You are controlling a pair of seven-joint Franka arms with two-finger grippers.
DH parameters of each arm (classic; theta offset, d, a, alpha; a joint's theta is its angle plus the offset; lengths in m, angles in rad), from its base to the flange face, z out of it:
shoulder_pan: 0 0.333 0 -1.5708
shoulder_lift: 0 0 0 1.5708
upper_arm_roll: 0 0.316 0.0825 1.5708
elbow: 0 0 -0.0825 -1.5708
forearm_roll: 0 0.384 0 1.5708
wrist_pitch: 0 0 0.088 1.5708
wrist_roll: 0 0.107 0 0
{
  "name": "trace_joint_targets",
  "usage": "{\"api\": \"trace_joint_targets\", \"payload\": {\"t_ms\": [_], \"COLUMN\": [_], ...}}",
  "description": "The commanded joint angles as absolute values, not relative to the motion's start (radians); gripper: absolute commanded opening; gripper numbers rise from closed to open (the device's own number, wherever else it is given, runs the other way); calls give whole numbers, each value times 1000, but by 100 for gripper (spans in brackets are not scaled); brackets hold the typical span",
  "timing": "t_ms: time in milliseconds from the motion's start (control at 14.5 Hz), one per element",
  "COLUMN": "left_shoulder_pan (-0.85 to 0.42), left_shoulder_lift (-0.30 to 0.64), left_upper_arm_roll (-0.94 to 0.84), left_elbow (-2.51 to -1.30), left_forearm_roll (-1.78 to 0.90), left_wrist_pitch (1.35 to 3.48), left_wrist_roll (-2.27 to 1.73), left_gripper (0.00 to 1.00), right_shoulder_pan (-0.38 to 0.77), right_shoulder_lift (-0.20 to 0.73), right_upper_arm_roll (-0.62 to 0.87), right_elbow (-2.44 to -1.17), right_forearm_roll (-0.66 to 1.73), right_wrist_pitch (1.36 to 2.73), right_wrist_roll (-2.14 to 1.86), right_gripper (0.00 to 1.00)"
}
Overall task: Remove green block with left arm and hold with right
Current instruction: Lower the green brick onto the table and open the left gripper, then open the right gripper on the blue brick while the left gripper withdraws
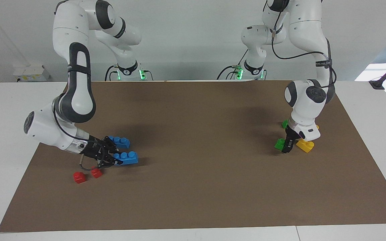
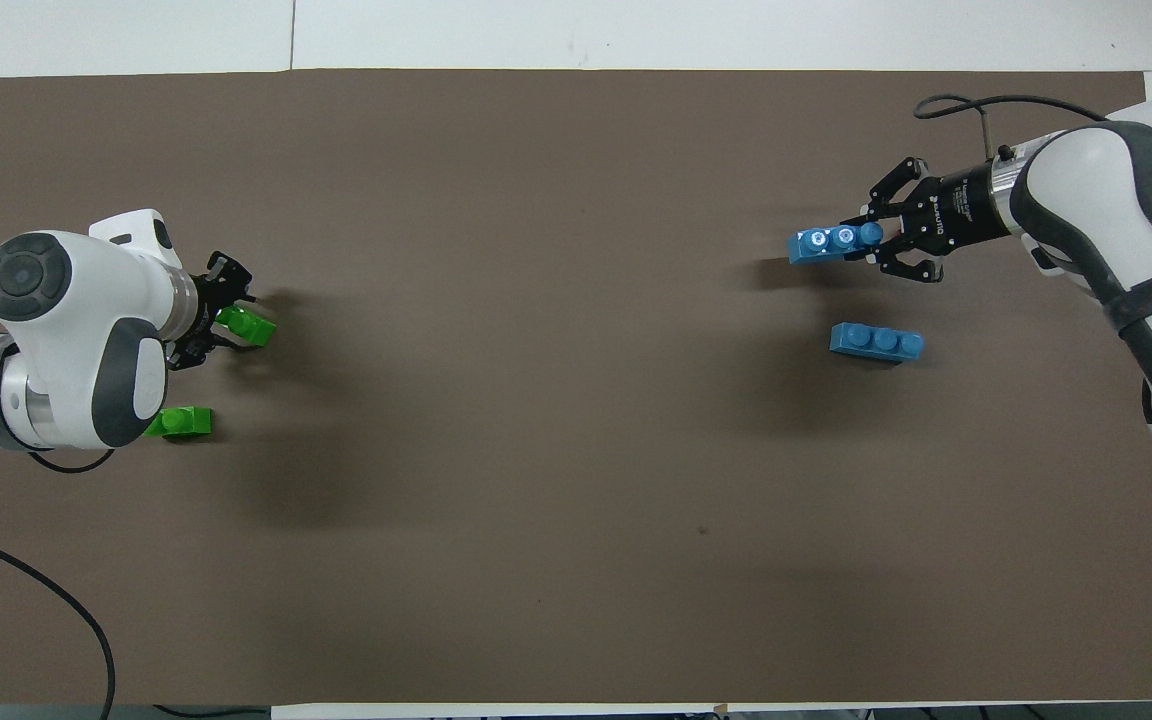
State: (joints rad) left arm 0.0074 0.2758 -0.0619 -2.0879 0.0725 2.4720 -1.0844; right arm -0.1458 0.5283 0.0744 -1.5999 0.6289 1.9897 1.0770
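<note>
One green block (image 1: 279, 144) (image 2: 250, 328) lies at the left arm's end of the mat. My left gripper (image 1: 286, 147) (image 2: 226, 322) reaches down onto it, its fingers opening around the block's sides. The second green block (image 1: 284, 124) (image 2: 180, 422) lies nearer to the robots, partly hidden by the left arm. My right gripper (image 1: 113, 160) (image 2: 874, 246) is at the right arm's end, shut on a blue three-stud brick (image 1: 127, 157) (image 2: 824, 244) held low over the mat.
A second blue brick (image 1: 119, 141) (image 2: 876, 343) lies nearer to the robots than the held one. Two red blocks (image 1: 79, 177) lie under the right wrist. A yellow brick (image 1: 305, 145) sits beside the left gripper. The brown mat (image 1: 199, 174) covers the table.
</note>
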Motion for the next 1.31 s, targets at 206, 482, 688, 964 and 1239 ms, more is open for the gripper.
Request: {"api": "trace_joint_targets", "payload": {"t_ms": [206, 482, 688, 964, 1239], "left_shoulder_pan": [9, 6, 12, 6, 3], "left_shoulder_lift": [239, 196, 161, 88, -36], "left_upper_arm_roll": [-66, -67, -69, -69, -72], "left_elbow": [-2069, -1987, -1901, -1859, -1867], "left_forearm_roll": [75, 77, 77, 75, 72], "left_wrist_pitch": [2459, 2326, 2167, 2022, 1896], "left_wrist_roll": [-1086, -993, -789, -518, -329], "left_gripper": [100, 100, 100, 100, 100], "right_shoulder_pan": [-152, -149, -144, -144, -143], "right_shoulder_lift": [543, 551, 548, 542, 540], "right_upper_arm_roll": [91, 91, 91, 92, 91], "right_elbow": [-1646, -1674, -1690, -1717, -1718], "right_forearm_roll": [606, 609, 612, 611, 611], "right_wrist_pitch": [2074, 2115, 2137, 2161, 2161], "right_wrist_roll": [1040, 1014, 1014, 1012, 999], "right_gripper": [0, 0, 0, 0, 4]}}
